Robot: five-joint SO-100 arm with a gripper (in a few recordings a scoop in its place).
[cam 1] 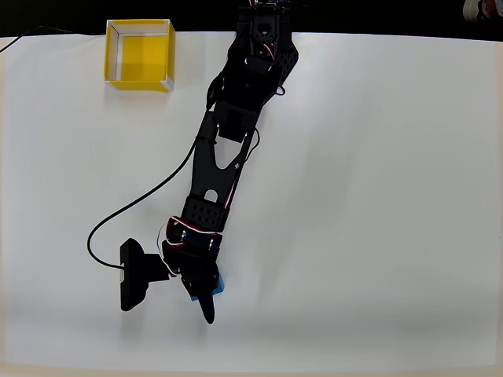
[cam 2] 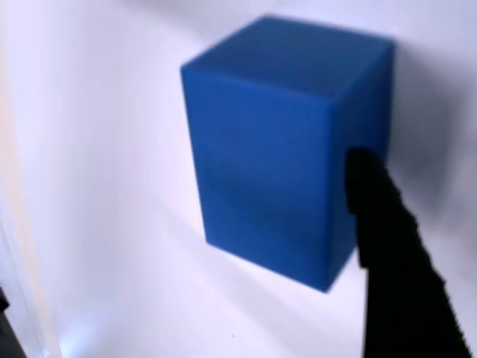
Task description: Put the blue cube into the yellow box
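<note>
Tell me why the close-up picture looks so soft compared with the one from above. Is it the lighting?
In the wrist view the small matte bright-blue cube sits very near the lens, so its edges and the black finger blur, with a soft shadow to its right; in the overhead view the white table is evenly lit, and the square open-topped yellow box looks crisp, shadows faint.

White table (cam 1: 377,196): yellow box (cam 1: 140,56) far-left corner, blue cube (cam 1: 218,284) near front edge.

Top-down overhead; close wrist view.
</note>
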